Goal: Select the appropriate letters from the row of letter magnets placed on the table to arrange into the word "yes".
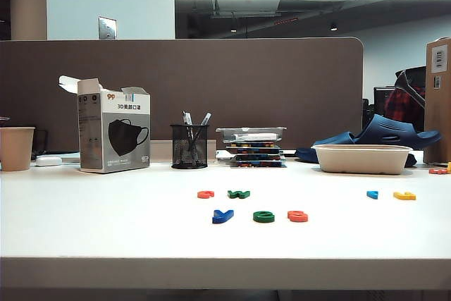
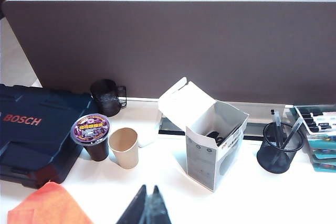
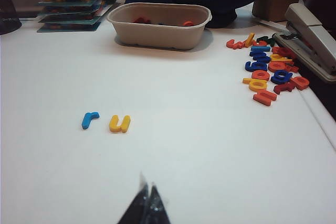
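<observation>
Seven letters: all lie flat on the table, in two lines in front of the black mesh pen cup.
Front line: dark blue "y", green "e" and red "s", side by side nearer the table's front edge than the other four, small gaps between them.
Back line: orange-red letter and dark green "w" just behind the "y" and "e"; light blue letter and yellow letter well to the right of the pen cup.
Surface: plain white, smooth, pale front edge.
Room: brown partition panel behind the pen cup; mask box and paper cup to the cup's left; beige tray to its right.
Left gripper: dark fingers drawn together, nothing between them, above the white top in front of the mask box.
Right gripper: fingers pressed together, empty, hanging over bare table in front of the beige tray, apart from the light blue and yellow letters.
Loose pile: more letters to the right of the beige tray, beside a stapler.
</observation>
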